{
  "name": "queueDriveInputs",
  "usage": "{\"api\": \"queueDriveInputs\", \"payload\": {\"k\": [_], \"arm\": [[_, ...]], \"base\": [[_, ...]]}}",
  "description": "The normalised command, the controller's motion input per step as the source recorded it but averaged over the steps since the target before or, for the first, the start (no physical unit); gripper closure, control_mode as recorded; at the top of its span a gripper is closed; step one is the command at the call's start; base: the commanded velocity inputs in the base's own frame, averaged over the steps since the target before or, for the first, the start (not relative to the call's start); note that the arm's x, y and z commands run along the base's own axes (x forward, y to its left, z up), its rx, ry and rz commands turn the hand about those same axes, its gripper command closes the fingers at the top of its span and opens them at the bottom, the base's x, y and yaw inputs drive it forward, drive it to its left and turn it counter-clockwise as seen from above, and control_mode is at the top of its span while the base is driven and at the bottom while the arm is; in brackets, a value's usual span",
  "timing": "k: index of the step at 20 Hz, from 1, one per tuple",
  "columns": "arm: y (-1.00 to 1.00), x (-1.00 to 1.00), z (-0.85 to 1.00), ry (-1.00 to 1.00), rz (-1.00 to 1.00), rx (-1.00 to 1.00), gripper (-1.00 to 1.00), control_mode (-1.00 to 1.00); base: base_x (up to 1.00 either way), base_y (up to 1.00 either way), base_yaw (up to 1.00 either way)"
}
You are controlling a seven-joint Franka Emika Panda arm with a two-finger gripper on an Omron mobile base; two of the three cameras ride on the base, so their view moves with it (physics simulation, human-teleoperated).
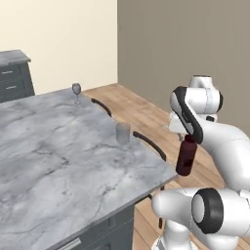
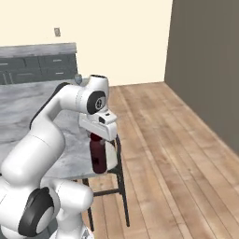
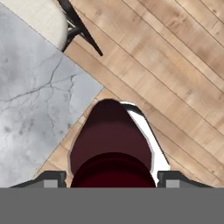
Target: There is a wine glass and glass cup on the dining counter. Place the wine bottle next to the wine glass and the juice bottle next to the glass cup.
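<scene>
1. Gripper [image 3: 112, 177]: in the hand view its two dark fingertips [image 3: 51, 178] rise at 7 and 5 o'clock, one on each side of the maroon bottle's shoulder, clenched on the bottle; in the left base view the gripper [image 1: 188, 138] sits at the top of the bottle, and in the right base view the gripper [image 2: 97, 136] points downward
2. Juice bottle [image 1: 186, 156]: stout, dark maroon, hanging upright from the fingers, clear of the counter and just off its near right corner, at about 4 o'clock from the tumbler; in the right base view the juice bottle [image 2: 98, 155] hangs in front of a stool; in the hand view the juice bottle [image 3: 110, 144] is seen from above, over the wooden floor [image 3: 175, 65]
3. Dining counter [image 1: 53, 151]: grey-white veined marble top, with its corner at 11 o'clock of the bottle in the hand view
4. Glass cup [image 1: 123, 133]: short clear tumbler, upright on the marble near the right edge of the counter, apart from the bottle
5. Wine glass [image 1: 76, 91]: small stemmed glass, upright near the far right corner of the counter, at 11 o'clock from the tumbler and well apart from it
6. Stool [image 2: 114, 175]: dark-framed, beside the counter edge; its cream seat [image 3: 41, 17] lies at 11 o'clock in the hand view
</scene>
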Motion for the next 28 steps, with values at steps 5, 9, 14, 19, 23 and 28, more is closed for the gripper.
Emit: {"api": "queueDriveInputs", "payload": {"k": [5,9,14,19,23,28], "arm": [[0.00,0.00,0.00,0.00,0.00,0.00,1.00,1.00],[0.00,0.00,0.00,0.00,0.00,0.00,1.00,1.00],[0.00,0.00,0.00,0.00,0.00,0.00,1.00,1.00],[0.00,0.00,0.00,0.00,0.00,0.00,1.00,1.00],[0.00,0.00,0.00,0.00,0.00,0.00,1.00,1.00],[0.06,0.17,0.00,0.00,0.00,0.00,1.00,-1.00]], "base": [[0.44,-0.05,0.33],[0.51,-0.08,0.24],[0.38,-0.08,0.15],[0.00,0.00,0.00],[0.00,0.00,0.00],[0.09,0.05,0.00]]}}
